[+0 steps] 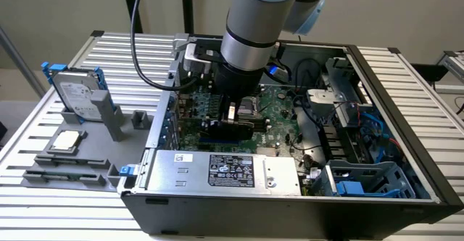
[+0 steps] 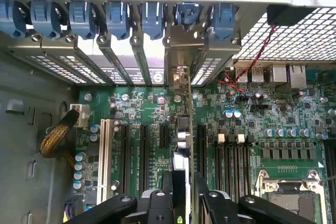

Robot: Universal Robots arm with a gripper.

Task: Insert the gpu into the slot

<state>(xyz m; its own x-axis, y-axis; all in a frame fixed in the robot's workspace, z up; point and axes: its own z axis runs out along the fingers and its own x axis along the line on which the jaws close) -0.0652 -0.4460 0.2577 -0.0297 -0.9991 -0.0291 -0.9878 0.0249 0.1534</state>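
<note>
Reaching down into the open computer case (image 1: pixel 290 214), the grey and blue arm (image 1: pixel 254 29) has its black jaws clamped on the gpu (image 1: pixel 233 119), one jaw on each flat side. The gpu is a thin card with a black face. It stands on its long edge over the bumpy green board (image 1: pixel 283 127). I cannot tell if its lower edge sits in the slot.

The wrist view looks straight along the card's top edge. There the card's shiny metal end plate (image 2: pixel 181 45) is up against the case wall, under a row of blue plastic clips (image 2: pixel 118 17). Long black sockets (image 2: pixel 143 150) lie close on both sides of the card, and a white one (image 2: pixel 104 150) lies farther off. A square silver chip socket (image 2: pixel 286 192) sits near them.

The exterior view shows the case as a black metal box with its side off, on a desk (image 1: pixel 413 73) of silver ribbed slats. A flat silver power box (image 1: pixel 225 170) fills the left half of the case's near wall, just beside the arm. A black cable (image 1: pixel 145 62) hangs close to the case wall. Near the desk's edge on the exterior view's left, a grey hard drive (image 1: pixel 76 92) with blue rails stands upright.
</note>
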